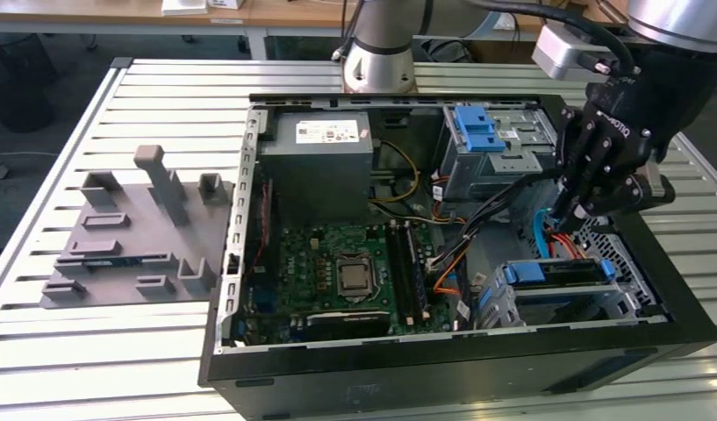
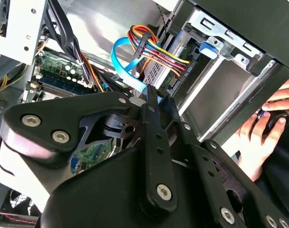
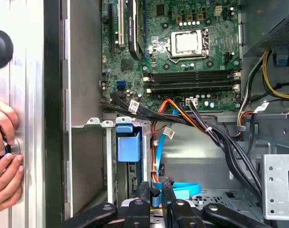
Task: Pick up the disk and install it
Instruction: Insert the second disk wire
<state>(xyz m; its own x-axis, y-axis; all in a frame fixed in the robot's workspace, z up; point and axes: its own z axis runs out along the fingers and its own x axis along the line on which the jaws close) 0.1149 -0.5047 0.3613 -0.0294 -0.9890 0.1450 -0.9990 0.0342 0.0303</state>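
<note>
— Disk [image 1: 554, 274]: where is it?
— In the bay at the corner of the case [image 1: 452, 373], on the exterior view's right. It looks put in already.
— And your gripper [image 3: 156, 191]?
— Nearly closed. It is about to pinch the blue cable [image 3: 185, 186], just above the disk.
— Which step is this?
— Plugging in, I think. You must line the plug up with the disk's socket and push gently.

The exterior view looks down from high up, a bit far back, at the open computer case [image 1: 452, 254] on the worktop [image 1: 159, 351]. Both wrist views sit close inside it and share the blue cable [image 2: 128, 64] [image 3: 180, 187].
</note>
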